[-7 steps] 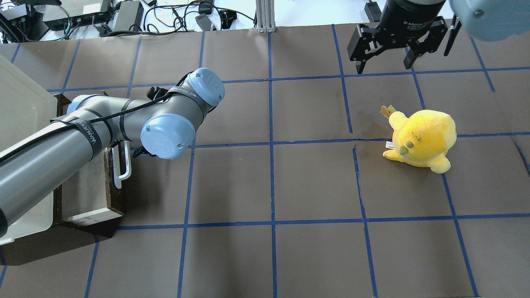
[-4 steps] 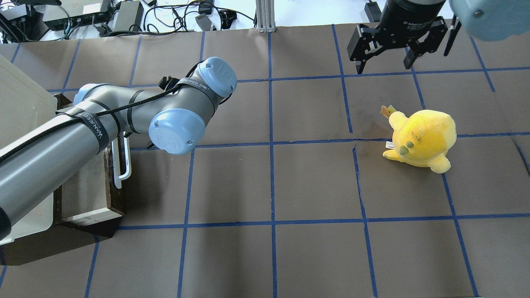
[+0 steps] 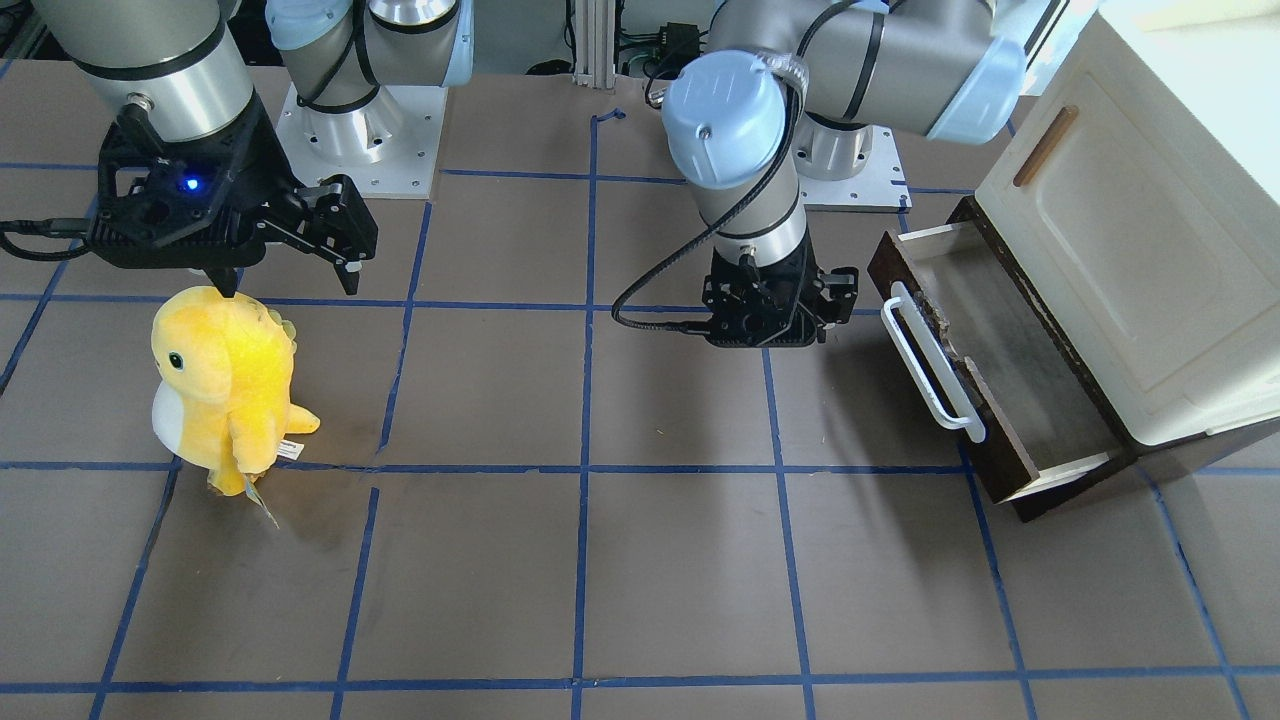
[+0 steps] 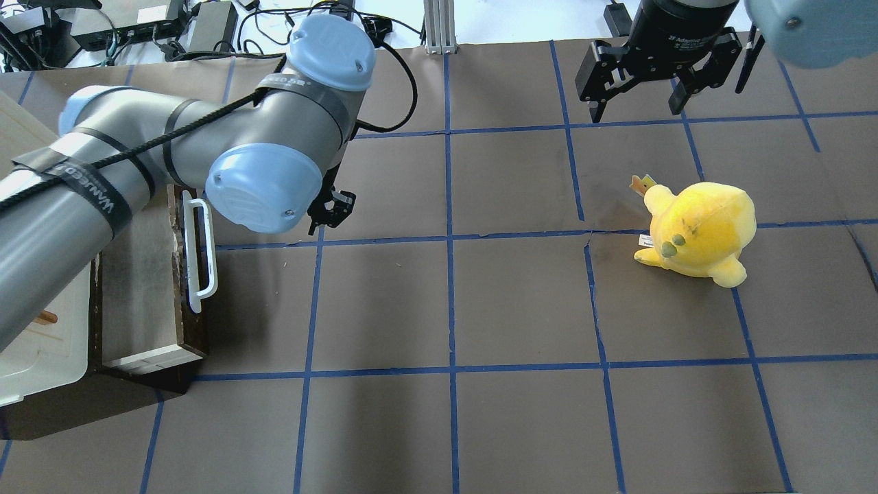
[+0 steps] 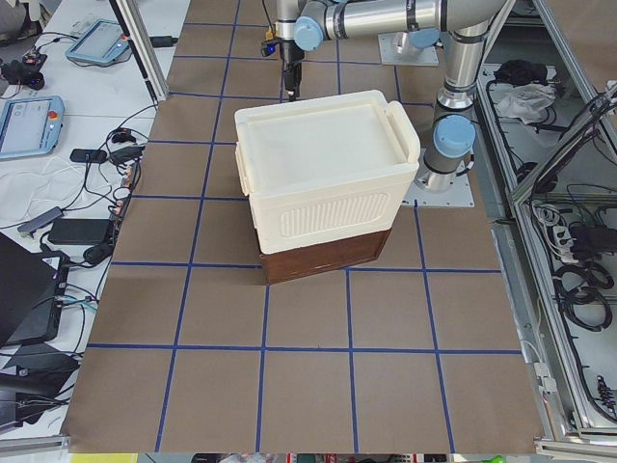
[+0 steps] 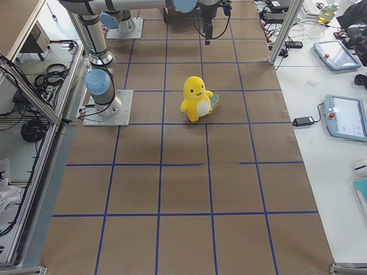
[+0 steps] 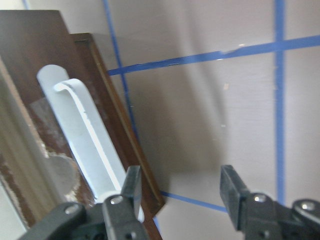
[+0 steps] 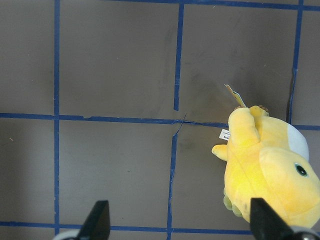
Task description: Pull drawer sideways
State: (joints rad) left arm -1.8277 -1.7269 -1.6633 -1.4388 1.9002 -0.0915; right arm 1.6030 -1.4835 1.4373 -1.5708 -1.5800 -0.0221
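Observation:
The dark brown drawer (image 3: 1010, 385) stands pulled out from under the cream cabinet, with its long white bar handle (image 3: 930, 365) on the front. In the overhead view the drawer (image 4: 137, 288) is at the left, with the handle (image 4: 200, 254) facing the table's middle. My left gripper (image 3: 770, 325) is open and empty and hangs a short way off the handle, not touching it. The left wrist view shows its open fingers (image 7: 131, 187) beside the handle (image 7: 85, 135). My right gripper (image 4: 634, 110) is open and empty at the far right.
The cream-white cabinet (image 3: 1130, 230) with a small wooden handle sits over the drawer at the table's end. A yellow plush toy (image 4: 696, 230) stands on the mat under my right gripper (image 8: 180, 222). Blue tape lines grid the brown mat.
My left arm has lifted and swung away from the drawer handle toward the table's middle and far side. The drawer and the right arm have not moved.

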